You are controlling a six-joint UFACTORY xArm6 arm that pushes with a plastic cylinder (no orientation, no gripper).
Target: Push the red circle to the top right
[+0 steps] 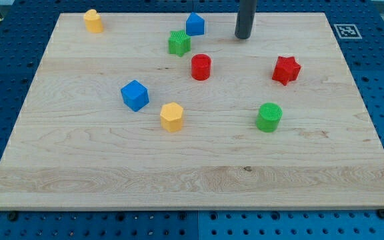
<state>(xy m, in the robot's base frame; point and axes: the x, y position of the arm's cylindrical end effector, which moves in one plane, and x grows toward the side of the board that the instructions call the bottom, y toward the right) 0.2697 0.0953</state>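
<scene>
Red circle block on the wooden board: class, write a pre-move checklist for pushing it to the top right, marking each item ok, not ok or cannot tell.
1. Red circle block in plain view: ok.
2. My tip clear of every block: ok.
3. My tip behind the circle, at its lower left, for the push: not ok; it sits up and right of it.
4. Top right corner of the wooden board free: ok.
5. Red star block off the diagonal path: ok, it lies right of the circle.
</scene>
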